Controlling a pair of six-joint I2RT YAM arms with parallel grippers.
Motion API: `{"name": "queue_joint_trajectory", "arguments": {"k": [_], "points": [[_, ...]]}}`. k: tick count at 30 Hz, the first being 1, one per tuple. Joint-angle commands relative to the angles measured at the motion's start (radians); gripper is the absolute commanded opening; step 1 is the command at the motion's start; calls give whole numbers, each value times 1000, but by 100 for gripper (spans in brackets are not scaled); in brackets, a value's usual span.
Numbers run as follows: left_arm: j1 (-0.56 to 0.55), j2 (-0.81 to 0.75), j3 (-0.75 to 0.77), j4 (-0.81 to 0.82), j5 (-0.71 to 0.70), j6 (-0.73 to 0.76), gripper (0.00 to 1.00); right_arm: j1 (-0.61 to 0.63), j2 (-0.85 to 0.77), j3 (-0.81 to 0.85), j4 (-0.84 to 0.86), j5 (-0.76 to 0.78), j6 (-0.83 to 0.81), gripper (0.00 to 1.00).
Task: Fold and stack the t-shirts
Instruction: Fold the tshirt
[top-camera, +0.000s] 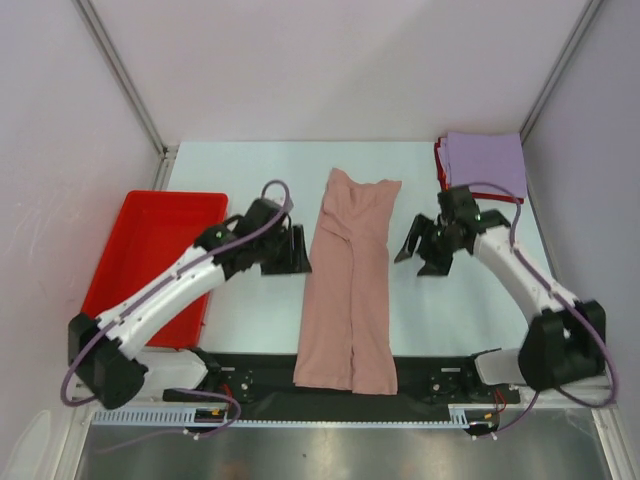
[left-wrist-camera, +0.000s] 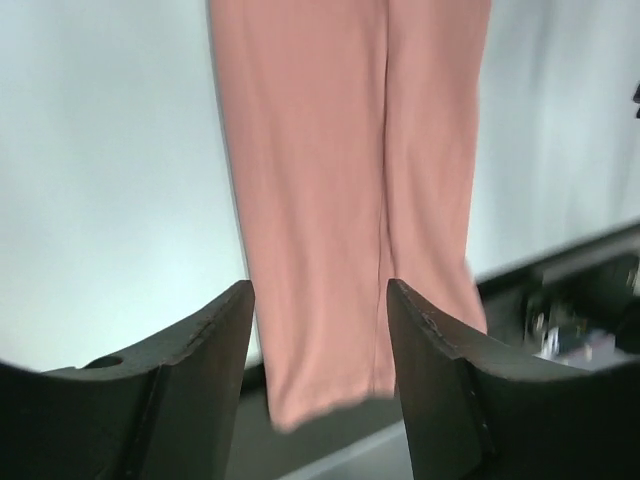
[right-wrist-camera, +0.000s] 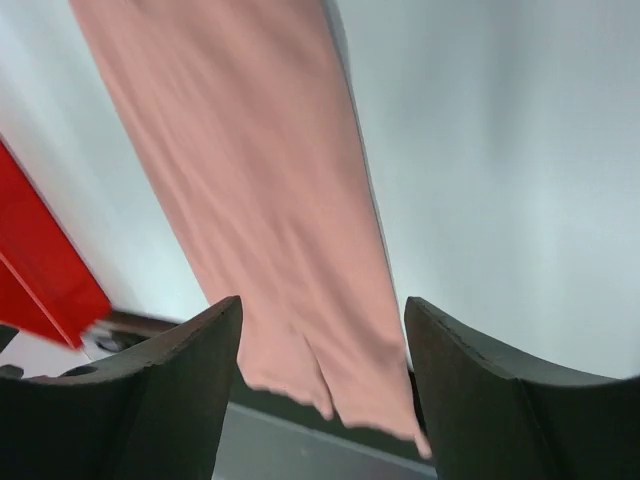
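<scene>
Dusty-pink t-shirt (top-camera: 350, 290) lay down the middle of the table (top-camera: 250, 310), its two sides turned in to make one long narrow strip with a seam line running its length. Its near hem hung over the black strip (top-camera: 260, 385) at the table's near edge.

At the table's far right corner a folded lavender t-shirt (top-camera: 487, 162) sat on a folded red t-shirt (top-camera: 440, 165), so we judged two tees done and stacked. By our reckoning the pink one was about halfway: the lengthwise folds looked made, while the crosswise folds and the move onto the pile were not yet done.

Left gripper (top-camera: 298, 250) hung over the table just left of the pink strip and right gripper (top-camera: 418, 255) just right of it. Both had their jaws spread and grasped nothing, with cloth showing through each gap in the wrist views.

We saw no print on the pink tee, so that face was presumably turned down. The red tee showed only as a thin edge, and we could not tell whether more lay beneath it. Both wrist views were blurred. The left arm covered part of the red tray (top-camera: 150, 230) at the table's left edge.
</scene>
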Motion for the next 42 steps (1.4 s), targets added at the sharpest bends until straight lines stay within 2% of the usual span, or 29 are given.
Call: {"name": "queue_joint_trajectory", "arguments": {"k": [1, 5, 8, 11, 14, 17, 23, 29, 34, 36, 40, 42], "points": [[128, 151, 157, 172, 15, 258, 62, -103, 218, 231, 79, -2, -170, 73], [252, 442, 425, 292, 76, 374, 66, -169, 471, 496, 129, 4, -188, 77], [287, 623, 578, 375, 63, 434, 67, -190, 640, 647, 195, 1, -201, 80], [312, 737, 677, 487, 88, 441, 66, -200, 810, 795, 227, -16, -202, 81], [327, 861, 734, 593, 124, 447, 68, -198, 914, 875, 271, -25, -216, 82], [337, 957, 764, 697, 150, 430, 69, -204, 959, 905, 311, -21, -225, 82], [360, 1170, 933, 729, 148, 366, 70, -216, 1053, 958, 344, -21, -216, 81], [375, 1306, 1048, 785, 171, 249, 65, -220, 1123, 998, 380, -39, -189, 72], [379, 1382, 1140, 771, 210, 203, 63, -220, 1166, 1006, 423, -74, -153, 65], [381, 1392, 1140, 788, 262, 177, 60, -215, 1171, 1005, 434, -93, -147, 61], [383, 1400, 1139, 805, 331, 151, 56, -201, 1162, 986, 452, -102, -153, 61], [384, 1405, 1137, 817, 372, 138, 52, -201, 1159, 974, 478, -113, -141, 56]]}}
